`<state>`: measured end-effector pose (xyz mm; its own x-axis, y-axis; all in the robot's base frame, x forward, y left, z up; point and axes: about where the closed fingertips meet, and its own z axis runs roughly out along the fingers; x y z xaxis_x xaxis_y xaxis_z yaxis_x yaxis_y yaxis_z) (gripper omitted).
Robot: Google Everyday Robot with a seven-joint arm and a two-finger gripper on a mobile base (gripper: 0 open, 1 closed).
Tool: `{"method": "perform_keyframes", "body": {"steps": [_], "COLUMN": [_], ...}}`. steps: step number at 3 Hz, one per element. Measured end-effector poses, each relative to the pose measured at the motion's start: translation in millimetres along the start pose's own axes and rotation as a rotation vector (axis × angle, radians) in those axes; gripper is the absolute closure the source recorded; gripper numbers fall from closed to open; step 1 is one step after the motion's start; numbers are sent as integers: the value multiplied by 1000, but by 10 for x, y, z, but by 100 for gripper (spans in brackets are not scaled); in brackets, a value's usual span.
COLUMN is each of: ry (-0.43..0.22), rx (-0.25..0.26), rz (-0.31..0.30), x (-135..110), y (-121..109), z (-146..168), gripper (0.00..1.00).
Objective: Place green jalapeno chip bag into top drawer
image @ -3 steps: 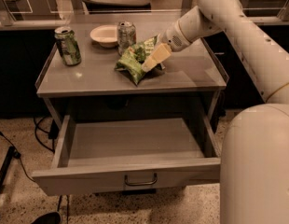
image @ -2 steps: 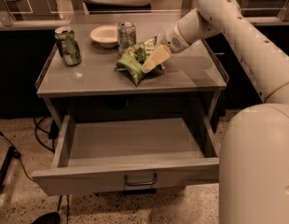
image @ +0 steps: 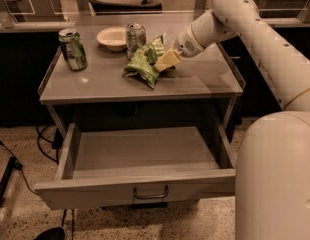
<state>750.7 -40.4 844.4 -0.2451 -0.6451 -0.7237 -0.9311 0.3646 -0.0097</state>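
On the tabletop [image: 95, 81], your gripper [image: 163, 63] sits against the right side of the crumpled green jalapeno chip bag [image: 141, 64]. You cannot tell whether it has a grip on the bag. Just beyond the gripper stands a silver soda can [image: 135, 35], with a white bowl [image: 112, 37] beside it. A green-and-white soda can [image: 73, 49] stands well to its left. Below the gripper, the top drawer [image: 145, 151] is pulled out.

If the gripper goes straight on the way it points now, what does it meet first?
The green jalapeno chip bag: the gripper points straight at it on the tabletop and seems to touch it.
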Motion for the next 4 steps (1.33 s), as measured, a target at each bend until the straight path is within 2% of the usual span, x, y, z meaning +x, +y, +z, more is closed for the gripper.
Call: {"method": "perform_keyframes", "body": {"steps": [1,2,3,4], "ry": [-7,-25,-25,-25], "rx": [6,22,16,16], "rz": [-8,-41,-39,-39], "x": [-44,-153,12,12], "y": [31,169,620,620], "z": [-61,-302,-730,-730], "gripper": [70,99,100,100]}}
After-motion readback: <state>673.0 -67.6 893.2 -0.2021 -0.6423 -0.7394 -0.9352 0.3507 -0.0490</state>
